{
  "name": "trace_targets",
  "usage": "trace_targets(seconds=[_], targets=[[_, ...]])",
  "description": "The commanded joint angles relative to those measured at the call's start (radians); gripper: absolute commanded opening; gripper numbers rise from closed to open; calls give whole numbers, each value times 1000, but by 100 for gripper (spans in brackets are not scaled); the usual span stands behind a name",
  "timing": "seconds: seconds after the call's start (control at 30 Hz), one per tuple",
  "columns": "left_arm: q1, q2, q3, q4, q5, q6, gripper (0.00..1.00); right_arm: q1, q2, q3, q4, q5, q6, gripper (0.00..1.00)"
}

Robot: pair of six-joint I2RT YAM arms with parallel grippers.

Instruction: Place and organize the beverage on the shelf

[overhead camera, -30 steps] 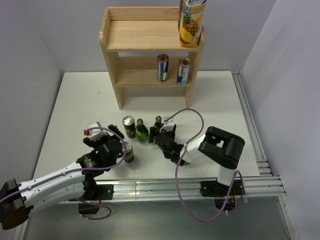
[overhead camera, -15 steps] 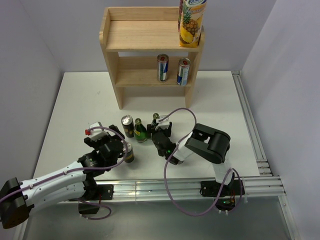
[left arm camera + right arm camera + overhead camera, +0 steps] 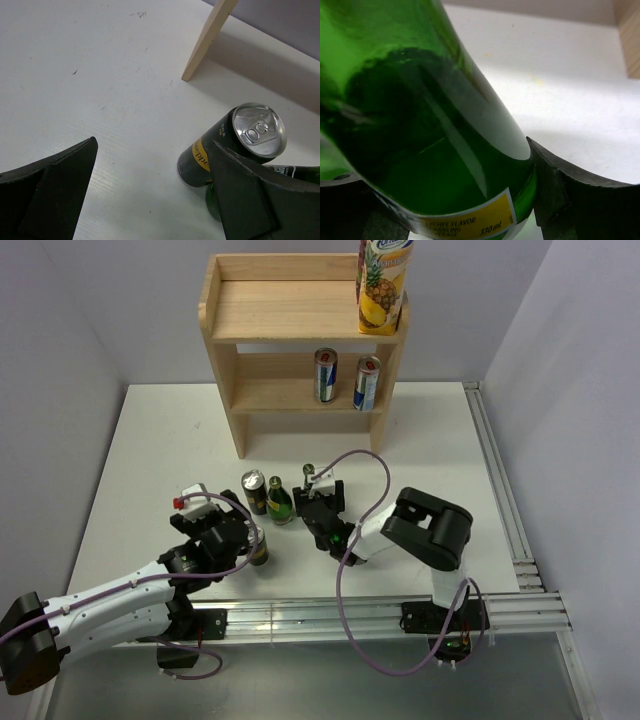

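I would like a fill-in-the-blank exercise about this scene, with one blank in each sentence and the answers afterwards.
1. The juice carton stands on the ____ board of the shelf.
2. On the lower tier stand ____ cans.
3. The right gripper grips a bottle of ____ glass.
4. The left gripper is ____ and holds nothing.

Answers: top; two; green; open
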Motion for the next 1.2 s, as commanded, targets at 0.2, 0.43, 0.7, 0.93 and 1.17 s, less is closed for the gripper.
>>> trace_targets(seconds=[0.2,0.43,0.7,0.93,1.17], targets=[[-4,21,26,85,48,84,99,-4,-229,214,-84,44,-120,0],[-4,-5,6,132,74,124,99,-14,-218,426,-165,-2,-227,0],[-3,-2,6,140,72,129,99,-68,-140,694,-273,-68,-277,0],[-3,-10,0,149,75,136,99,-137,-34,910,-374,-123,-246,0],[-3,4,2,163,85,147,99,-172,73,1093,-465,-163,-211,0]])
